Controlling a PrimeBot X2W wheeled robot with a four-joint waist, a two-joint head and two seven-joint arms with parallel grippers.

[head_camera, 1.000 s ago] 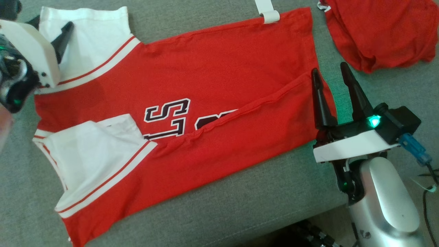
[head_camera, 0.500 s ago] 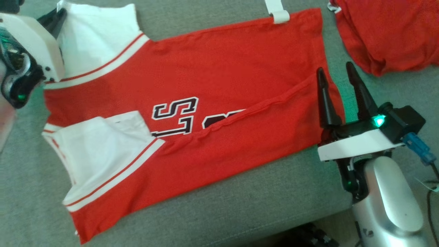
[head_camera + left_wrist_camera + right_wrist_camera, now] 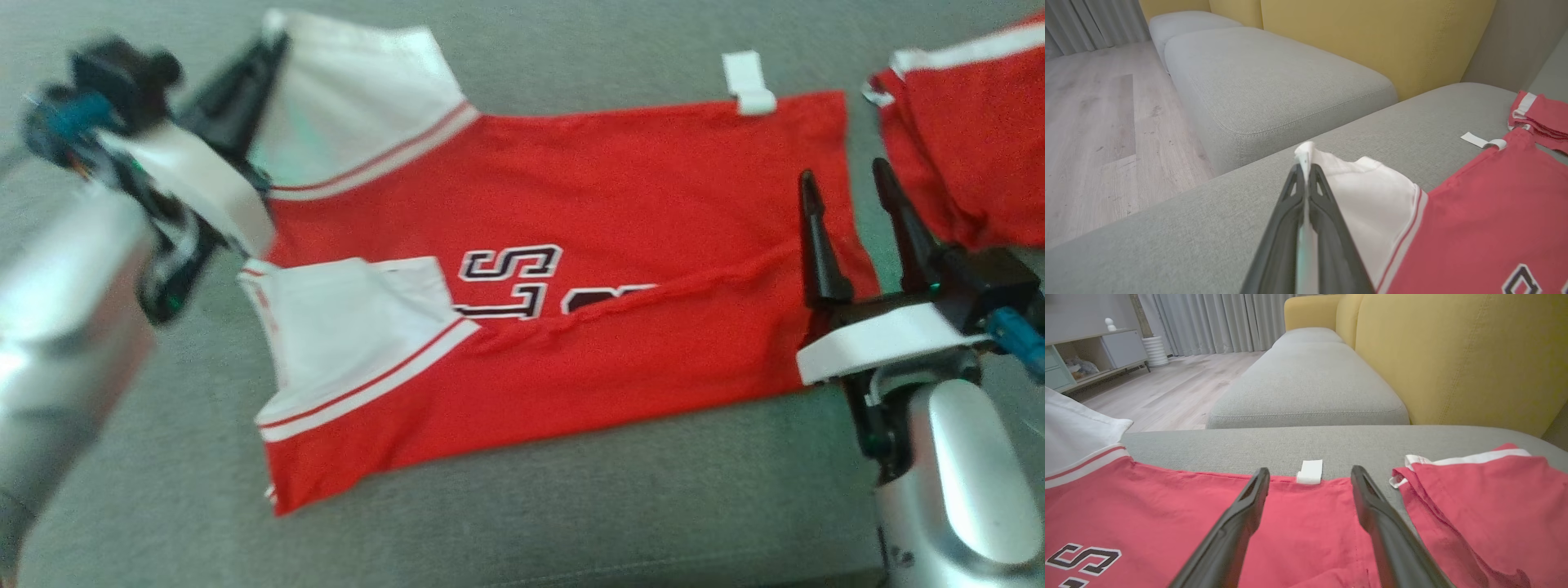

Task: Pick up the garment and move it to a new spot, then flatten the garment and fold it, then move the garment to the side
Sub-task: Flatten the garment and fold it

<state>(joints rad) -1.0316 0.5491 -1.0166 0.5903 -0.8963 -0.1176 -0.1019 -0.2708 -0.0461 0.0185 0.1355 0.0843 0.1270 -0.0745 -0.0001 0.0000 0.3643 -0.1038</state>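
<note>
your left gripper is clenched on the outer edge of the white sleeve of the red jersey. in the left wrist view its two dark fingers are pressed together with a strip of white cloth between them, and a small fold pokes out past the tips. in the head view that gripper sits blurred at the upper left of the frame. the red jersey lies spread across the middle of the frame on the grey sofa seat, sleeves toward the left and hem toward the right. its lower long edge is folded up over part of the black-and-white lettering. the lower sleeve lies folded onto the body at centre left. a white tag sticks out from the top edge at the upper right. your right gripper is released, fingers wide apart, at the right of the frame by the hem; you cannot tell whether it touches the cloth. a second red garment lies bunched in the upper right corner, apart from the jersey.
</note>
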